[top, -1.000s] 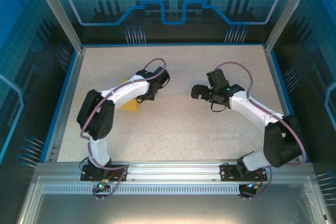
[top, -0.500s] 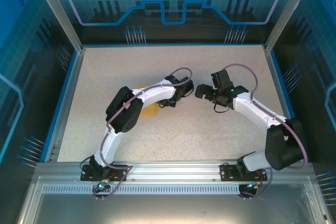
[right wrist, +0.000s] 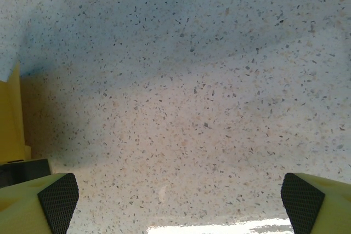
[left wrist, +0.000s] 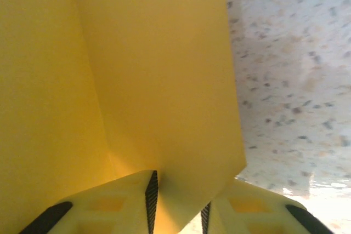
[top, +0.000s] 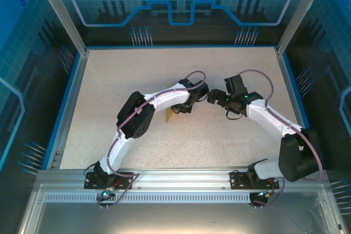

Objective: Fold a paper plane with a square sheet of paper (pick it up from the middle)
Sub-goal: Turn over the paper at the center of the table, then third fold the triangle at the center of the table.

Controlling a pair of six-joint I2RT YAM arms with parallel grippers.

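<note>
The square sheet of paper (left wrist: 153,69) is orange-yellow and bent along a crease, standing close in front of the left wrist camera. Its lower corner hangs between the fingers of my left gripper (left wrist: 178,190), whose jaws stand a little apart with a gap at the right pad (left wrist: 205,220). From above, a small yellow part of the sheet (top: 170,114) shows under the left arm, beside the left gripper (top: 180,109). My right gripper (top: 211,98) faces it from the right, wide open over bare table (right wrist: 178,195). A yellow edge of the sheet (right wrist: 11,119) shows at its far left.
The speckled beige tabletop (top: 219,69) is bounded by a blue rim (top: 290,89) and upright metal posts (top: 304,12) at the back corners. Both forearms meet near the table's middle, wrists close together. Open table lies behind and in front of them.
My left arm has swung right toward the table's centre, bringing the sheet along, and its jaws have parted from shut. My right gripper has shifted slightly right, still wide open.
</note>
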